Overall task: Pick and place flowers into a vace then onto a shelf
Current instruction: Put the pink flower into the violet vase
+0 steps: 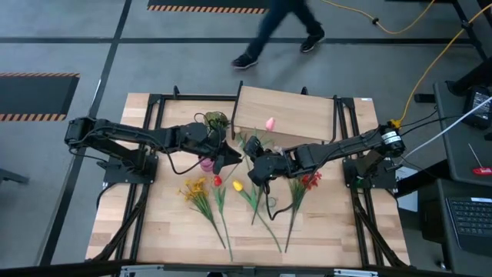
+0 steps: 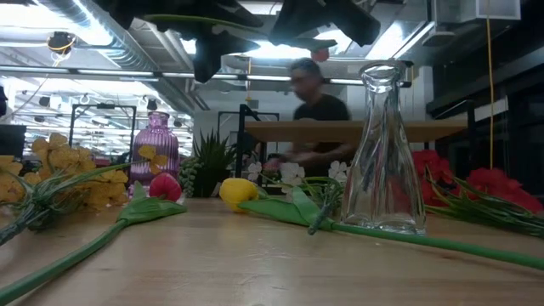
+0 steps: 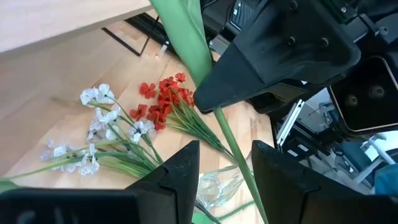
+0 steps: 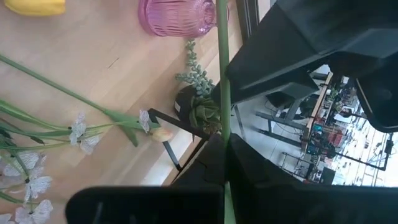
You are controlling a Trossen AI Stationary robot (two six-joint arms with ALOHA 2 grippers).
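My right gripper (image 4: 225, 147) (image 1: 257, 163) is above the table's middle, shut on the green stem of a pink tulip whose bud (image 1: 270, 123) is over the shelf (image 1: 296, 111). My left gripper (image 3: 225, 163) (image 1: 229, 158) is open close by. Its fingers stand on either side of the same stem (image 3: 239, 155); I cannot tell whether they touch it. The purple vase (image 2: 155, 144) and the clear glass vase (image 2: 387, 153) stand upright on the table. Yellow blooms (image 1: 196, 188), a red tulip (image 1: 217, 181), a yellow tulip (image 1: 237, 185), red clusters (image 3: 165, 99) and white blossoms (image 3: 99, 124) lie flat on the wood. My right gripper pinches the pink tulip's stem (image 4: 222, 124) between its two fingers, which lie across the stem some way below the bud. The flower is lifted clear of the table, and its stem (image 2: 204, 20) lies roughly level in the low view.
A flowerless green leafy bunch (image 1: 215, 121) stands beside the shelf's left end, near the purple vase. The stems of the lying flowers fan toward the table's near edge (image 1: 246, 258). A person (image 1: 280, 31) walks past beyond the far edge. Cables run along the right side.
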